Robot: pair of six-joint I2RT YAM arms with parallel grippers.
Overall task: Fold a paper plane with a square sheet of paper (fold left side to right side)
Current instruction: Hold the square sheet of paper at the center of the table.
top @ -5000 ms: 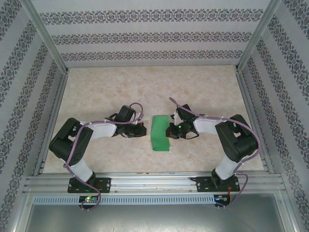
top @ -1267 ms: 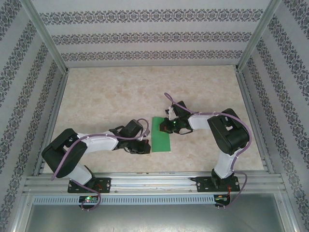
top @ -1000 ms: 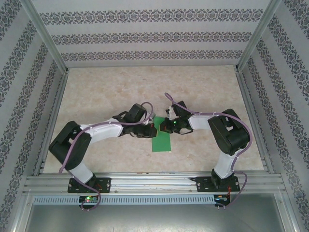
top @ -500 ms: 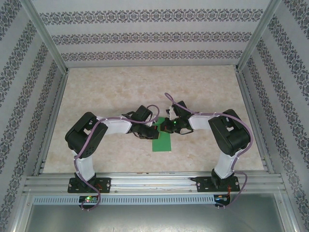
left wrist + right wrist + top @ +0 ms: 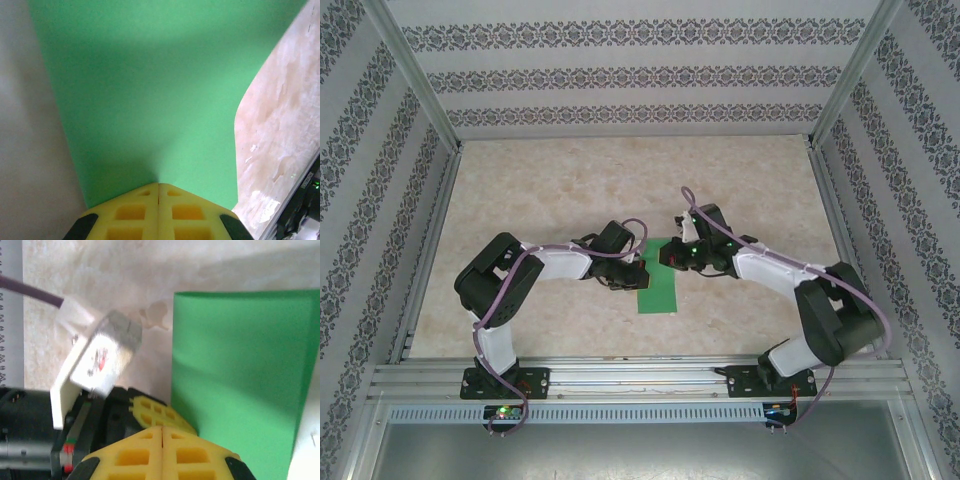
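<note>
1. Left gripper (image 5: 158,189): the yellow pads (image 5: 132,215) are pressed together with the seam shut and nothing between them. The tip points onto the paper (image 5: 150,90). Whether it touches cannot be told. From above, this gripper (image 5: 638,277) sits at the paper's left edge, about midway along it.
2. Right gripper (image 5: 162,431): the yellow pads (image 5: 135,456) meet flush and hold nothing. The tip is just beside one edge of the paper (image 5: 240,375). From above, it (image 5: 667,256) lies over the paper's far end, close to the left gripper. It does not touch the paper.
3. Paper (image 5: 660,292): one piece, bright green and plain. It is folded to a narrow rectangle with its long side running away from the arm bases. It lies on the table between the two grippers. In the right wrist view a darker strip runs along one long edge. In the left wrist view the right-hand edge bends in a curve.
4. Block (image 5: 107,357): silver and white, on the left wrist just behind its yellow fingers (image 5: 150,407). It carries a small red mark, too blurred to read.
5. Cable (image 5: 30,287): purple, running to a white plug beside the block.
6. Table (image 5: 550,190): beige with a marbled surface.
7. Walls (image 5: 620,75): pale, with dark ornamental stripes.
8. Rail (image 5: 640,378): aluminium, at the near edge, carrying both arm bases.
</note>
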